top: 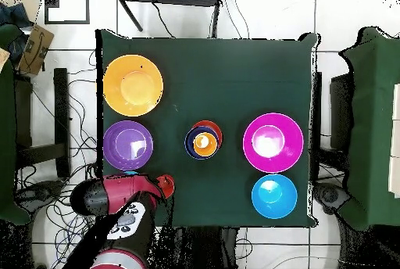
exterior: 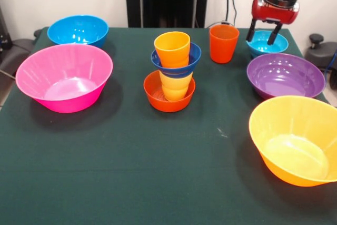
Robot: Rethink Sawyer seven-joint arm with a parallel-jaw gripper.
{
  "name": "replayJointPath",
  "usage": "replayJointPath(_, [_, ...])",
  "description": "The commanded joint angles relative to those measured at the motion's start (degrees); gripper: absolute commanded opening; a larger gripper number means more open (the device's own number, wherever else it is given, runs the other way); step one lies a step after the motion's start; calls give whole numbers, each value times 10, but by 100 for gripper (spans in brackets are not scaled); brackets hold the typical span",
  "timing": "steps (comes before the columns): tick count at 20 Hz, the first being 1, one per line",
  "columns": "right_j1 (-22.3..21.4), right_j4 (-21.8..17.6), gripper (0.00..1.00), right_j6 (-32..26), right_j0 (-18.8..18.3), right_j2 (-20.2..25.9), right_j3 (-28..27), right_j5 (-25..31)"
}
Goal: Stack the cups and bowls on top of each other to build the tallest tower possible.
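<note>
Glossy yellow-orange bowl [exterior: 295,140], round purple bowl [exterior: 285,75], green cloth table [exterior: 131,172]

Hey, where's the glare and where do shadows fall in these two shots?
Front view: bright highlights inside the pink bowl and the yellow-orange bowl, soft shadows on the cloth beside each. Overhead view: white glare washes out the pink bowl's centre, and the arm hides most of the cyan bowl.

We count three cups [exterior: 224,43]. We count seven bowls [exterior: 64,76]. Two cups and two bowls form one tower [exterior: 174,72].
</note>
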Motion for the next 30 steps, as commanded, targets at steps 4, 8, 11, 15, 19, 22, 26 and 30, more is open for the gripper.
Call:
replayJointPath(4, [30,10,100,99,6,49,-5,-69])
replayJointPath(8, [41,11,100,105,22,22,-6,-66])
replayJointPath(11, [44,17,100,114,32,11,2,-66])
replayJointPath(15, [48,19,100,120,37,7,19,-83])
replayJointPath(19, [55,15,100,125,38,2,33,-100])
replayJointPath(22, [55,11,100,124,27,16,48,-112])
replayJointPath(26, [60,6,100,123,9,43,62,-135])
replayJointPath(30, [67,-2,100,122,-7,62,77,-162])
